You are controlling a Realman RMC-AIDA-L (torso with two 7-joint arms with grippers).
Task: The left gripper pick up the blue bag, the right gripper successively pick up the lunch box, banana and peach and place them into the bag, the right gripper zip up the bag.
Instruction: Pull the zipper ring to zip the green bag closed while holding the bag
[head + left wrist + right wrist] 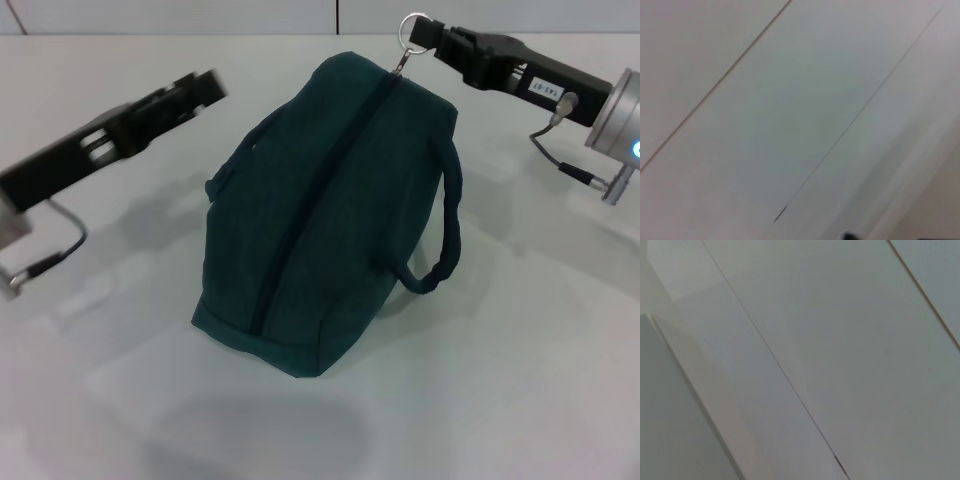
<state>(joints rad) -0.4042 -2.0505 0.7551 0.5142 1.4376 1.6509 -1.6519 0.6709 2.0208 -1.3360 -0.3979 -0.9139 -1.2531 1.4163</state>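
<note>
The blue bag (pixel 330 215) stands on the white table, its dark zipper line running shut along the top to the far end. A metal ring zipper pull (pixel 413 32) sticks up at that far end, and my right gripper (pixel 432 38) is shut on it, reaching in from the right. My left gripper (pixel 200 90) hovers to the left of the bag, apart from it and from the near handle (pixel 240 150). The other handle (pixel 447 235) hangs down the bag's right side. The lunch box, banana and peach are out of view.
The white table (pixel 520 380) spreads all around the bag. Both wrist views show only pale flat panels with thin seam lines (pixel 840 140).
</note>
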